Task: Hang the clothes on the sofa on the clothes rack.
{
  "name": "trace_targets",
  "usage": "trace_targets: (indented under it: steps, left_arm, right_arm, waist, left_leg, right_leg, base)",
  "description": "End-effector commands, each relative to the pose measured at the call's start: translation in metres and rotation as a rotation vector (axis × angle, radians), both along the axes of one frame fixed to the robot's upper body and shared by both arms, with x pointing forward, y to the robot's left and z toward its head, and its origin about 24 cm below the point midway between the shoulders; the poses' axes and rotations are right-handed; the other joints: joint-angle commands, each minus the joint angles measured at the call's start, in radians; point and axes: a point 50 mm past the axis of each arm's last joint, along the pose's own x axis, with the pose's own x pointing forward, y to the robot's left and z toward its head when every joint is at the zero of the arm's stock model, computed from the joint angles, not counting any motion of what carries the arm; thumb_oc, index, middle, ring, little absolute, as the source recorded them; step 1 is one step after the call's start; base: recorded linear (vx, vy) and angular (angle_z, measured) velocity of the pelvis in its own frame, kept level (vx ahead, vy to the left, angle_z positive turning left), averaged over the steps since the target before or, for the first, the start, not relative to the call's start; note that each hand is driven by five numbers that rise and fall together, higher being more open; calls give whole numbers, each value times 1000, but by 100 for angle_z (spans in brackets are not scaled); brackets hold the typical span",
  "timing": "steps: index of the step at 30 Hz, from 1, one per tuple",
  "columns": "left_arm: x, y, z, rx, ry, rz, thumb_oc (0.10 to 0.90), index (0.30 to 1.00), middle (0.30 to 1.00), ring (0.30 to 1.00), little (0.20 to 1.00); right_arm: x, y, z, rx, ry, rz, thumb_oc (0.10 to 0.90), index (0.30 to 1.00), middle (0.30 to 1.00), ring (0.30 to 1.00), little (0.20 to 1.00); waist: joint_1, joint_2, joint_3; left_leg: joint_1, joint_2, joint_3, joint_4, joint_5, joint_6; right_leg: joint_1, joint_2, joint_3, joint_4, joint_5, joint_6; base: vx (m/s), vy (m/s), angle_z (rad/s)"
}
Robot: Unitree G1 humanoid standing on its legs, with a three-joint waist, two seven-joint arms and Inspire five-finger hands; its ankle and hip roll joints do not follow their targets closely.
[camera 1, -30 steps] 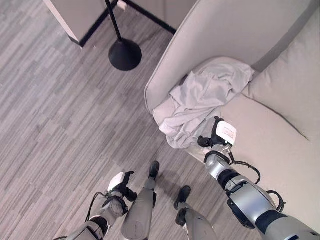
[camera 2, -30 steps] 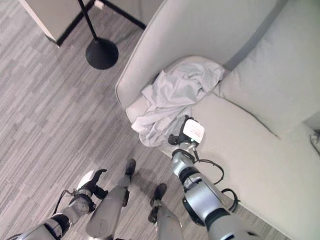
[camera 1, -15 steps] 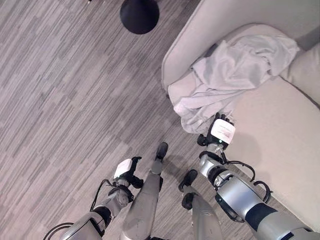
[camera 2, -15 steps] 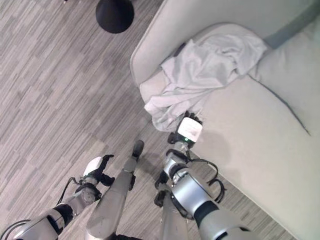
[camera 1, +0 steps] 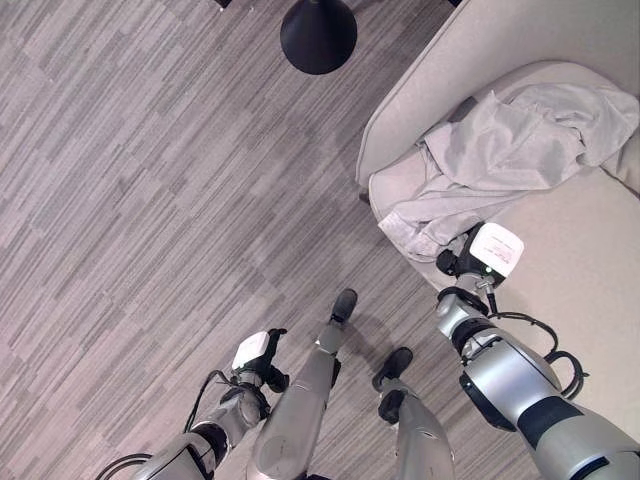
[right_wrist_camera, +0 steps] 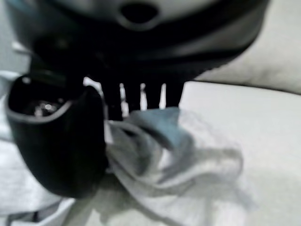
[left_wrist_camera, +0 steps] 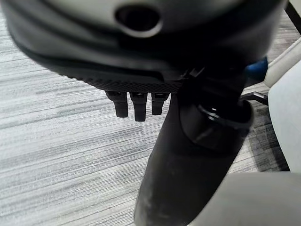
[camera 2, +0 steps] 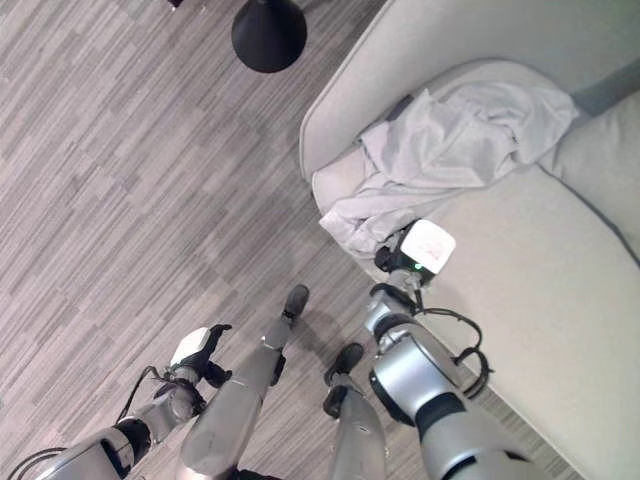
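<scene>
In the right wrist view the right hand's fingers (right_wrist_camera: 141, 96) reach straight down into a raised fold of the pale grey garment (camera 1: 510, 150), with the thumb (right_wrist_camera: 56, 141) set beside them; whether they are closed on the cloth I cannot tell, as the tips are hidden behind the fold. From the head camera the right hand (camera 1: 470, 262) sits at the near lower edge of the garment, at about 3 o'clock in the view, touching its hem where that drapes over the front of the seat.

The left hand (camera 1: 262, 362) hangs low at about 7 o'clock over the floor (camera 1: 140, 200), well apart from the garment. Its fingers (left_wrist_camera: 135, 104) are straight and loosely apart, holding nothing.

The garment lies crumpled on the sofa (camera 1: 590, 290), heaped against the armrest at about 2 o'clock and spilling onto the seat cushion. The sofa is light beige, with a rounded arm and a back cushion at the far right edge.

The floor is grey wood-look plank. At 12 o'clock the round black base (camera 1: 318, 35) of a stand rests on the floor, just beside the sofa's outer arm.
</scene>
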Motion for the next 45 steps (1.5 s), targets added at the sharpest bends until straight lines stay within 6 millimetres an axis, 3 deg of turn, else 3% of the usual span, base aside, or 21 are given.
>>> trace_targets:
  steps: [1, 13, 17, 20, 23, 24, 27, 29, 33, 40, 41, 44, 45]
  left_arm:
    - [-6, -32, -1, 18, -44, -148, 800, 900, 900, 900, 900]
    - [-2, -24, -1, -11, -44, -39, 800, 900, 900, 900, 900]
    - [-7, -9, -7, -50, 0, 87, 800, 900, 900, 900, 900]
    - [-11, -1, -10, -55, 18, 125, 800, 900, 900, 900, 900]
    - [-15, 6, -11, -76, 31, 164, 800, 900, 900, 900, 900]
    - [-18, 7, -12, -92, 37, 164, 800, 900, 900, 900, 900]
    - [-29, 14, -14, -139, 55, 173, 800, 900, 900, 900, 900]
    - [-33, 13, -15, -154, 68, 167, 800, 900, 900, 900, 900]
    - [-50, 29, -12, -241, 104, 162, 800, 900, 900, 900, 900]
    - [-46, 41, 11, -324, 3, 178, 800, 900, 900, 900, 900]
    - [-46, 41, 11, -324, 3, 178, 800, 900, 900, 900, 900]
    - [-38, 48, 29, -328, -90, 159, 800, 900, 900, 900, 900]
    - [-36, 49, 33, -329, -107, 159, 800, 900, 900, 900, 900]
  right_arm:
    - [-19, 5, -39, 173, 141, -14, 400, 300, 300, 300, 300]
    - [-27, 10, -53, 367, 98, -71, 400, 300, 300, 300, 300]
    - [-26, 32, -60, 697, -37, -77, 400, 300, 300, 300, 300]
    - [-23, 62, -59, 894, -111, 30, 400, 300, 300, 300, 300]
    - [-21, 94, -41, 1071, -202, 249, 400, 300, 300, 300, 300]
    - [-23, 99, -36, 1106, -219, 309, 400, 300, 300, 300, 300]
    - [-28, 106, -3, 1192, -304, 556, 400, 300, 300, 300, 300]
    - [-31, 106, -3, 1202, -290, 589, 400, 300, 300, 300, 300]
    - [-29, 83, 70, 1156, -424, 896, 400, 300, 300, 300, 300]
    - [-29, 61, 141, 1047, -613, 1045, 400, 300, 300, 300, 300]
    - [-29, 61, 141, 1047, -613, 1045, 400, 300, 300, 300, 300]
    - [-26, 52, 186, 975, -724, 1105, 400, 300, 300, 300, 300]
    - [-26, 52, 193, 958, -736, 1115, 400, 300, 300, 300, 300]
  waist:
    - [1, 17, 36]
    - [-38, 3, 29]
    - [-63, -21, -29]
    - [-88, -40, -66]
    - [-115, -62, -112]
    - [-123, -63, -125]
    - [-145, -82, -184]
    - [-150, -84, -206]
    - [-183, -86, -355]
    - [-198, -78, -455]
    - [-198, -78, -454]
    - [-197, -80, -488]
    - [-197, -81, -492]
  left_leg:
    - [-61, 5, -14, 100, -152, 8]
    - [-26, 16, 10, 79, -153, 11]
    - [38, 28, 28, 72, -177, 12]
    - [88, 36, 49, 69, -192, 13]
    - [157, 48, 70, 52, -203, 12]
    - [168, 44, 77, 45, -178, 19]
    - [242, 47, 87, 19, -183, 21]
    - [263, 48, 89, 10, -186, 23]
    - [411, 67, 114, -79, -183, 31]
    - [518, 85, 128, -145, -182, 34]
    - [520, 85, 128, -146, -182, 34]
    - [555, 94, 133, -162, -184, 31]
    - [562, 95, 134, -166, -184, 31]
  right_leg:
    - [-34, -43, 16, -62, 61, 12]
    - [-14, -46, 33, -75, 69, 13]
    - [41, -45, 49, -90, 68, 12]
    - [84, -42, 60, -104, 69, 12]
    - [147, -41, 67, -126, 69, 15]
    - [158, -47, 56, -138, 92, 12]
    - [225, -41, 50, -158, 88, 19]
    - [241, -39, 49, -163, 86, 20]
    - [339, -23, 58, -191, 67, 34]
    - [404, -2, 79, -196, 51, 37]
    - [406, -2, 79, -197, 51, 37]
    - [430, 7, 87, -202, 44, 36]
    - [434, 9, 89, -202, 42, 36]
  base:
    - [-20, 42, 0]
    - [4, 3, -2]
    - [65, -5, -4]
    - [88, -6, -18]
    - [87, -8, -24]
    - [56, 20, -28]
    - [108, -22, -15]
    - [140, -23, 2]
    - [197, -13, -27]
    - [83, -10, -21]
    - [32, -20, -6]
    - [45, -26, -4]
    - [30, -18, -4]
